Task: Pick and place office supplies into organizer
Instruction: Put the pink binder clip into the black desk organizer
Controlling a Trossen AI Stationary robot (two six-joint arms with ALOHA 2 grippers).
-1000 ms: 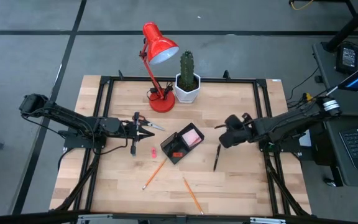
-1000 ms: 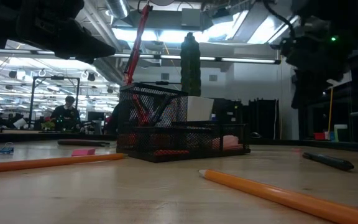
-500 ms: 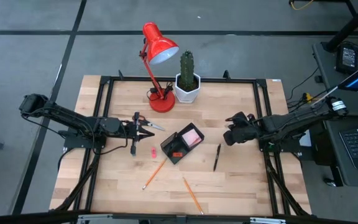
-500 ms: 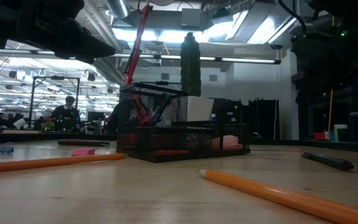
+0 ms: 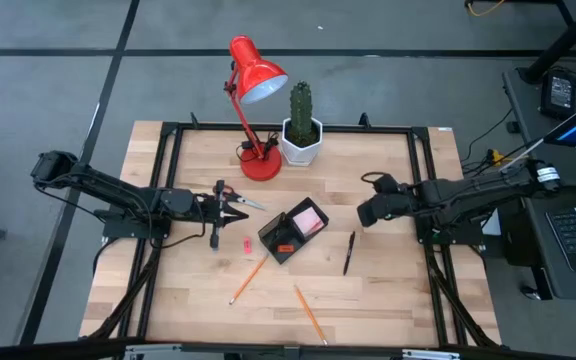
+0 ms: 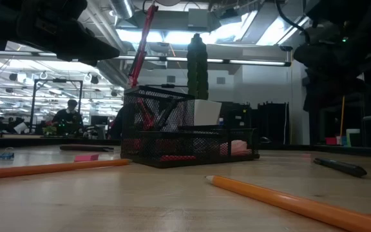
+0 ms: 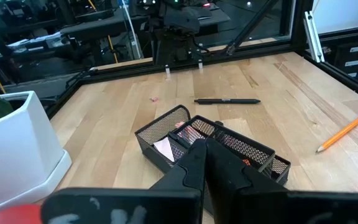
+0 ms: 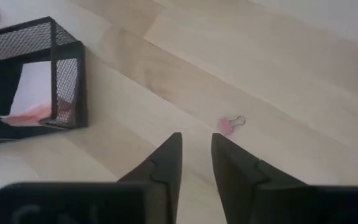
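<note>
Organizer [image 5: 290, 232]: black mesh, pink sticky pad seated inside.
Right gripper [image 8: 196, 152]: parted above pink binder clip [image 8: 230, 124].
Left gripper [image 5: 230, 208]: clenched shut.

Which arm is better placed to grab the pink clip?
Right: its gripper points at the pink clip just ahead, fingers parted. The left gripper is shut, beyond the organizer.

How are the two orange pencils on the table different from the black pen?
Colour: the two orange pencils are bright orange, the black pen is dark all over. Length: each pencil looks longer than the pen. Place: the pencils lie below the organizer in the high view, the pen lies to its right, nearer the right gripper. Alike: all three lie flat on the table, outside the organizer.
</note>
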